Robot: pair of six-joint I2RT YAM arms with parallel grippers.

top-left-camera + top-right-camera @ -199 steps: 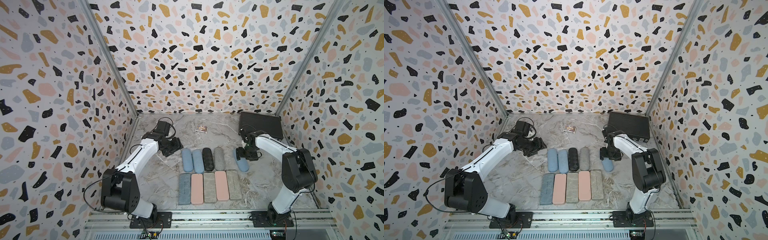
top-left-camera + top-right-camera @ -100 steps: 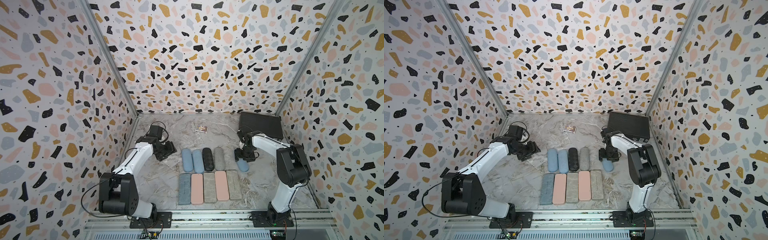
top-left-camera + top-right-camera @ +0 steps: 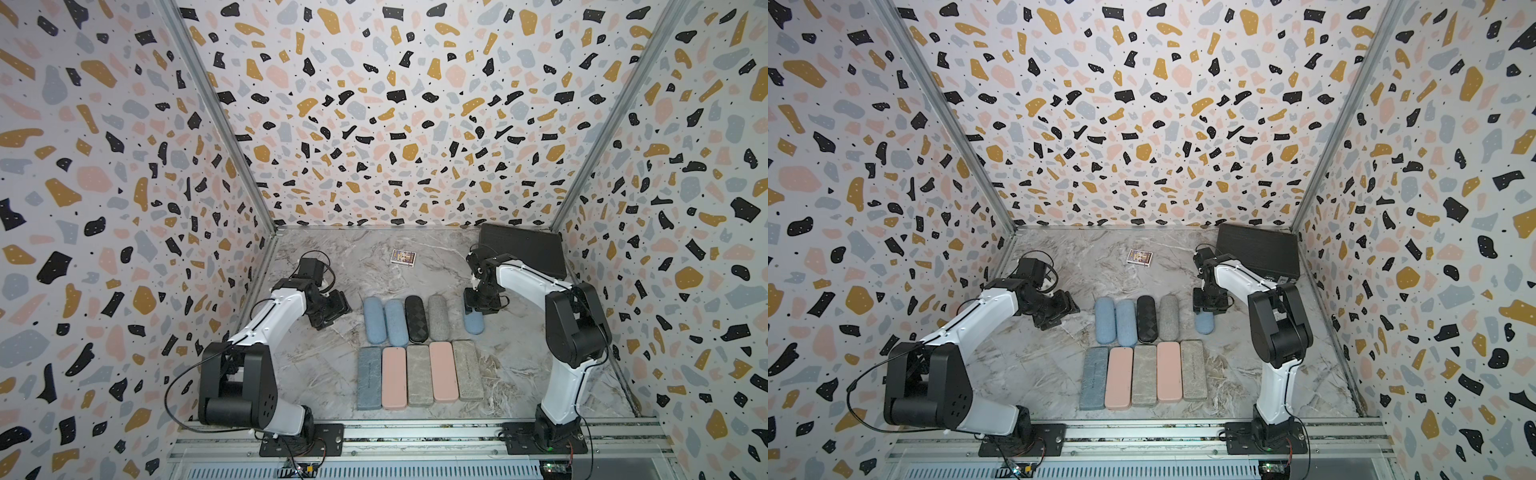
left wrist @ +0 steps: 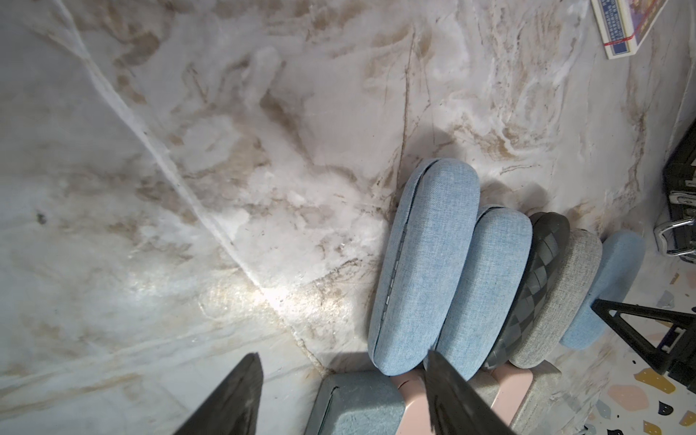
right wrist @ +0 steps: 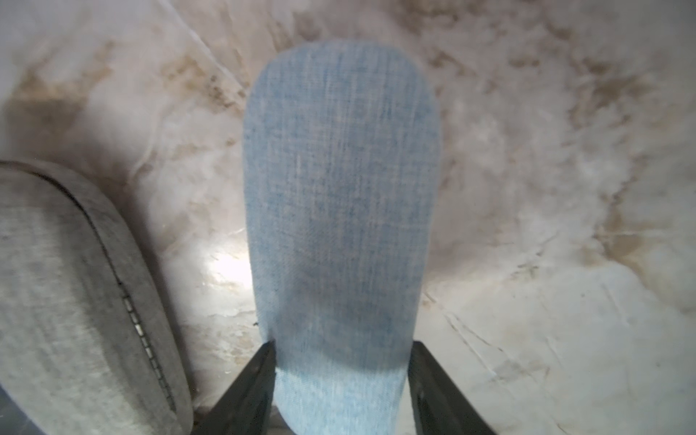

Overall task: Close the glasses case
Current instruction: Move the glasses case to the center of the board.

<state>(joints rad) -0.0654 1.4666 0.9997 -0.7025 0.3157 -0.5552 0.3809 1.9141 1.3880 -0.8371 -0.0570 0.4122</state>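
The light blue fabric glasses case (image 5: 339, 188) lies toward the marble worktop's (image 3: 316, 374) right edge, just apart from the grey fabric case (image 5: 56, 282) that ends the back row. The right fingers (image 5: 248, 395) flank one end, likely to shift it left; whether they clamp it I cannot tell. The left fingers (image 4: 233, 406) hang wide, empty and clear.

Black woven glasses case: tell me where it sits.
In a top view the black case lies mid-table in the far row, between a light blue case on its left and a grey case on its right.

Robot test cell, terrazzo walls (image 3: 374, 104), marble tabletop (image 3: 440, 257)
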